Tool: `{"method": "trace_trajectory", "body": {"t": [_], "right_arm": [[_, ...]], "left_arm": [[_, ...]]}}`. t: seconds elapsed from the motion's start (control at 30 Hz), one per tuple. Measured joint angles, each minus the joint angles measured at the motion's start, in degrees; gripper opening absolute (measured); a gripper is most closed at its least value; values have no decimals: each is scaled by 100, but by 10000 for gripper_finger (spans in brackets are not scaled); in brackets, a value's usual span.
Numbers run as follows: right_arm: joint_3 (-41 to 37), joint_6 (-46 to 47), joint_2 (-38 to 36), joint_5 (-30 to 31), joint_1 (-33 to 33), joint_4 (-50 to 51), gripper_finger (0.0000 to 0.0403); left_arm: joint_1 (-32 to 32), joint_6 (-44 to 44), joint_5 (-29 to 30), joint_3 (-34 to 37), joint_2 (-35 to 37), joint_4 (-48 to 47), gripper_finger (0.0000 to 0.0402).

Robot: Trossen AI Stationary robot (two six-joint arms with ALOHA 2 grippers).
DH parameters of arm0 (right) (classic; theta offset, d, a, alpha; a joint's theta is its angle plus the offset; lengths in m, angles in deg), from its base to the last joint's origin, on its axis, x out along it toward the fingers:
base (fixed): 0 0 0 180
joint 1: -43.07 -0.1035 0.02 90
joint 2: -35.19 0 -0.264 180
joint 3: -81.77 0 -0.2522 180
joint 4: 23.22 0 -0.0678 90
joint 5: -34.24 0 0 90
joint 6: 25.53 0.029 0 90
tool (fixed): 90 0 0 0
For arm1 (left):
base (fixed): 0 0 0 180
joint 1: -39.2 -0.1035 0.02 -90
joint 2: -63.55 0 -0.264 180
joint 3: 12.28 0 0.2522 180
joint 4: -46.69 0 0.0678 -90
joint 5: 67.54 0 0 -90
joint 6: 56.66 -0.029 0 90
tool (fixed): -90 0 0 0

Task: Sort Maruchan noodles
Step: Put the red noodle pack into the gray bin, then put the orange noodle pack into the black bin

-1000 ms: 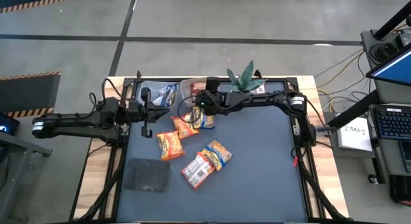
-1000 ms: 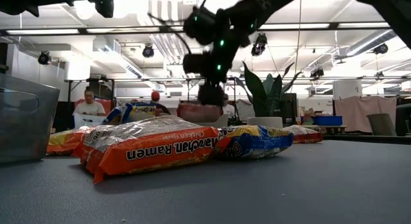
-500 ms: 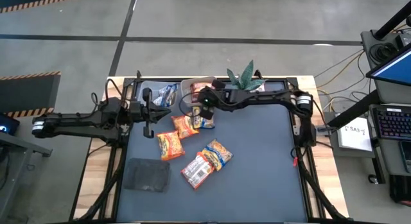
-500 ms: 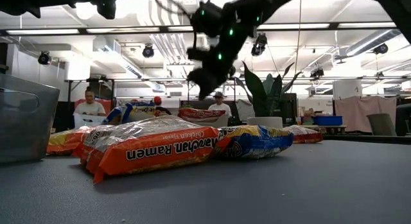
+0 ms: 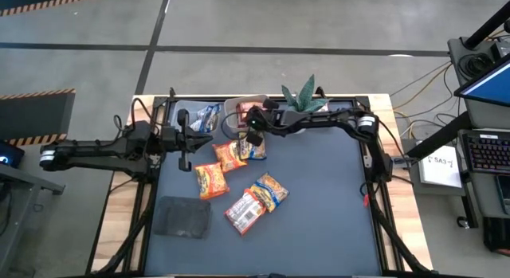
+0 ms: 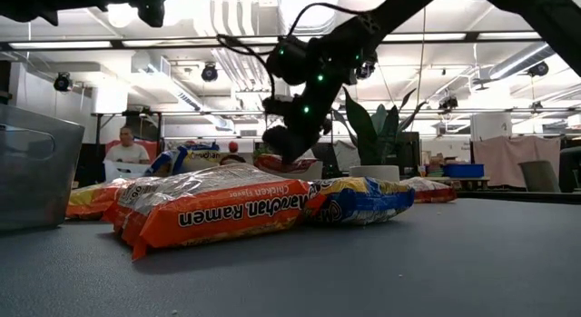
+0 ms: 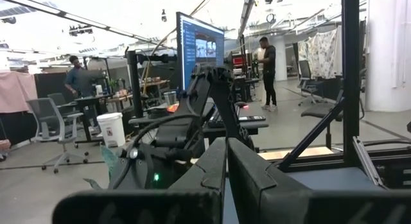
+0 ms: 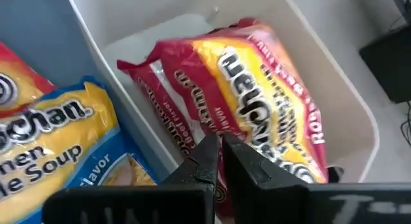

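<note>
- Above the far tub: right hand (image 5: 253,139), fingers (image 8: 207,161) closed together and empty, hanging just over a red packet (image 8: 257,102) that lies inside the clear tub (image 8: 334,108); its crinkled label cannot be read here.
- Right wrist view only: the tub's contents, plus a blue-yellow packet (image 8: 51,153) outside the tub wall, lettered "…chan" and "Soup".
- Left side of the worktop: left hand (image 5: 183,160), fingers pressed shut, nothing held.
- High view: loose Maruchan noodles mid-worktop — two orange packets (image 5: 211,181), a red-and-white packet (image 5: 243,213), a blue-yellow one (image 5: 271,190) — and a dark see-through plastic tub near the front left corner.
- Low view only: nearest orange packet (image 6: 209,212) reads "Maruchan Ramen, Chicken Flavor".
- Surface: dark grey mat on a wooden worktop (image 5: 402,222); potted plant (image 5: 303,96) at the far edge.
- Room: people seated and standing beyond, a monitor (image 7: 199,54), office chairs, ceiling lights.
</note>
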Motion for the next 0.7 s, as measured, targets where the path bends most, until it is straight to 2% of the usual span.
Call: {"method": "trace_trajectory", "body": {"t": [0.27,0.47,0.7], "right_arm": [[-144,137,-766,-3,-458,430,12],[-897,421,-1661,-78,-1057,340,12],[-2260,1132,-2595,-1533,-1537,-539,12]], "left_arm": [[-1,5,6,0,-114,-7,0],[0,314,6,0,-341,-9,0],[4,1517,-13,7,-1028,-407,0]]}}
